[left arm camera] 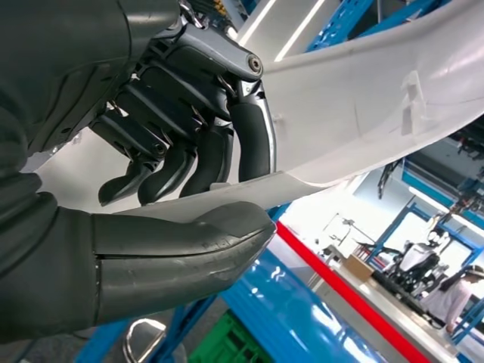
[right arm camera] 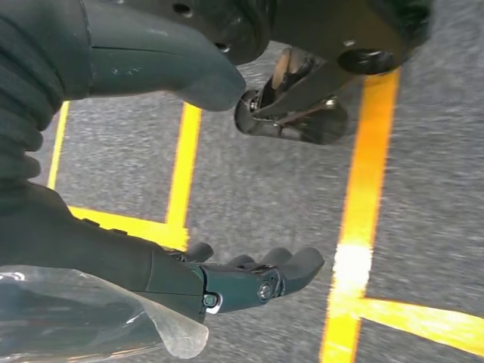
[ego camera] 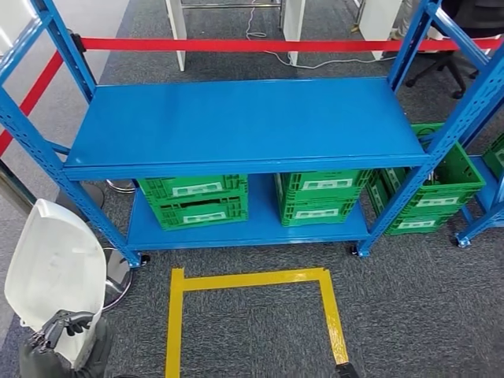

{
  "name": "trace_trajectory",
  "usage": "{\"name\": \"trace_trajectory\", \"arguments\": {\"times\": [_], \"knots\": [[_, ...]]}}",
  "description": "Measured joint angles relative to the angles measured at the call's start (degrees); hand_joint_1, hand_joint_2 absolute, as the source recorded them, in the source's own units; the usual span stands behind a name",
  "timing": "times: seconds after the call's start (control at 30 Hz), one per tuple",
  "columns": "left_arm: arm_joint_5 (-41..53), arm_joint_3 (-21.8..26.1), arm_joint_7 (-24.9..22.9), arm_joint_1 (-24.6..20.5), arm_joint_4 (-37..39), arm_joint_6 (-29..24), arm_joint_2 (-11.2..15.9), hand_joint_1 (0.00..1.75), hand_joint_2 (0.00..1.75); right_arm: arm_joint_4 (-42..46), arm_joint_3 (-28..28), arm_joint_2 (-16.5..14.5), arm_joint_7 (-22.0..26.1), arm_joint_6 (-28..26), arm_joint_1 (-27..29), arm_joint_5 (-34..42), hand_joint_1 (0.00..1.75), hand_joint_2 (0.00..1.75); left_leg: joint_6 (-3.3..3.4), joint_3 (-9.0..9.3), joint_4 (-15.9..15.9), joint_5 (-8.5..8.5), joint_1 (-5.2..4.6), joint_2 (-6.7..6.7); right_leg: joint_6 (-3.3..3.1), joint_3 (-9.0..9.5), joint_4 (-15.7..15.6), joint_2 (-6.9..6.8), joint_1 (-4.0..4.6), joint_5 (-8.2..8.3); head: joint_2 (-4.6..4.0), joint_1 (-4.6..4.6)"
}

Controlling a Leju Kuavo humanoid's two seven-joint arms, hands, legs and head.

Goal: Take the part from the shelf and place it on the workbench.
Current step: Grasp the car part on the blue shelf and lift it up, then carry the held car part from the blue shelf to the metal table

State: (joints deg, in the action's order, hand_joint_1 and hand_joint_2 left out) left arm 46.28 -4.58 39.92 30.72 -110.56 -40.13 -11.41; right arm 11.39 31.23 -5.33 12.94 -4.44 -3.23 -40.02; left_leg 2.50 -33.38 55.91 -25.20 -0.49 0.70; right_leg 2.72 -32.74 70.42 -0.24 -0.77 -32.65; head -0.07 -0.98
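Large white moulded plastic part [ego camera: 57, 268], smooth curved shell with a thin edge: at 8 o'clock in the head view, off the shelf, pinched at its lower edge by the left hand [ego camera: 59, 324], thumb under, fingers [left arm camera: 171, 162] over. Blue steel shelf rack [ego camera: 250, 126], 12 o'clock: bare top deck, green slotted plastic crates [ego camera: 196, 201] on the lower deck, white labels unreadable. Grey carpet floor [ego camera: 416, 315]; yellow tape outline [ego camera: 253, 279] at 6 o'clock; red barrier tape [ego camera: 238, 45] behind. Right hand [right arm camera: 251, 276]: empty, fingers extended.
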Motion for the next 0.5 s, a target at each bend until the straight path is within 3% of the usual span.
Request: {"name": "trace_trajectory", "arguments": {"times": [0.03, 0.1, 0.13, 0.17, 0.23, 0.3, 0.37, 0.4, 0.43, 0.47, 0.5], "knots": [[0.1, 0.1, 0.0, 0.3, -0.2, 0.0, 0.0, 1.75, 1.75, 0.0, -0.2, -0.1, -0.3, 0.0, -0.1, -0.2, 0.00, 1.75, -0.23, -0.93, 0.5, 0.48, -0.03, -0.01, -0.02, 3.02, -3.6, 0.00, -0.02, 1.02, 0.00, -0.02], [0.2, 0.3, 0.0, 0.7, -0.7, 0.0, -0.1, 1.75, 1.75, 0.0, -0.5, -0.2, -0.8, 0.1, -0.4, -0.5, 0.00, 1.75, -0.77, -2.16, 1.5, 1.37, -0.17, 0.03, -0.38, 9.07, -12.4, 0.14, 0.05, -0.17, 0.00, -0.05], [0.3, 0.4, 0.1, 0.8, -1.0, 0.0, -0.2, 1.75, 1.75, 0.0, -0.6, -0.3, -1.1, 0.1, -0.4, -0.6, 0.00, 1.75, -1.02, -2.48, 1.8, 1.86, -0.23, 0.07, -0.61, 10.74, -15.3, 0.23, 0.14, -1.31, 0.00, -0.04], [0.4, 0.5, 0.1, 0.9, -1.2, 0.0, -0.2, 1.75, 1.75, 0.0, -0.7, -0.4, -1.2, 0.1, -0.5, -0.7, 0.00, 1.75, -1.27, -2.65, 1.9, 2.37, -0.22, 0.10, -0.93, 11.26, -16.6, 0.29, 0.24, -1.86, 0.00, -0.02], [0.5, 0.8, 0.1, 1.2, -1.5, 0.0, -0.3, 1.75, 1.75, -0.1, -0.8, -0.6, -1.4, 0.1, -0.3, -0.8, 0.00, 1.75, -1.91, -3.08, 2.2, 2.06, -0.05, -0.02, -1.80, 10.25, -16.5, 0.10, 0.21, -1.34, 0.00, 0.06], [0.5, 1.1, 0.1, 1.7, -1.7, 0.0, -0.4, 1.75, 1.75, -0.2, -0.8, -0.8, -1.4, 0.1, -0.2, -0.9, 0.00, 1.75, -2.69, -3.98, 5.5, -2.61, 0.21, -0.19, -2.67, 8.81, -16.3, -0.23, 0.11, -0.15, 0.00, 0.16], [0.8, 1.2, 0.1, 2.0, -1.8, 0.0, -0.4, 1.75, 1.75, -0.2, -0.8, -0.8, -1.1, 0.2, -0.2, -0.9, 0.00, 1.75, -3.22, -5.08, 12.5, -8.67, 0.39, -0.24, -2.97, 7.06, -16.1, -0.39, 0.19, 1.13, 0.00, 0.26], [1.0, 1.2, 0.1, 2.0, -1.9, 0.0, -0.4, 1.75, 1.75, -0.2, -0.8, -0.8, -1.0, 0.2, -0.3, -1.0, 0.00, 1.75, -3.32, -5.30, 15.9, -9.98, 0.41, -0.24, -2.99, 6.17, -15.8, -0.47, 0.23, 1.74, 0.00, 0.30], [1.2, 1.2, 0.1, 2.1, -1.9, 0.0, -0.4, 1.75, 1.75, -0.2, -0.8, -0.8, -1.0, 0.2, -0.3, -1.1, 0.00, 1.75, -3.30, -4.96, 18.1, -9.80, 0.41, -0.25, -2.99, 5.22, -15.4, -0.56, 0.28, 2.31, 0.00, 0.30], [1.4, 1.2, 0.1, 2.1, -1.9, 0.0, -0.5, 1.75, 1.75, -0.2, -0.8, -0.8, -1.0, 0.3, -0.3, -1.2, 0.00, 1.75, -3.17, -3.84, 18.4, -8.42, 0.40, -0.27, -2.95, 4.23, -14.9, -0.64, 0.33, 2.83, 0.00, 0.31], [1.5, 1.2, 0.1, 2.2, -2.0, 0.0, -0.5, 1.75, 1.75, -0.2, -0.8, -0.8, -1.0, 0.3, -0.3, -1.3, 0.00, 1.75, -2.89, -1.84, 16.6, -6.59, 0.36, -0.29, -2.89, 3.31, -14.5, -0.68, 0.41, 3.27, 0.00, 0.31]]}}
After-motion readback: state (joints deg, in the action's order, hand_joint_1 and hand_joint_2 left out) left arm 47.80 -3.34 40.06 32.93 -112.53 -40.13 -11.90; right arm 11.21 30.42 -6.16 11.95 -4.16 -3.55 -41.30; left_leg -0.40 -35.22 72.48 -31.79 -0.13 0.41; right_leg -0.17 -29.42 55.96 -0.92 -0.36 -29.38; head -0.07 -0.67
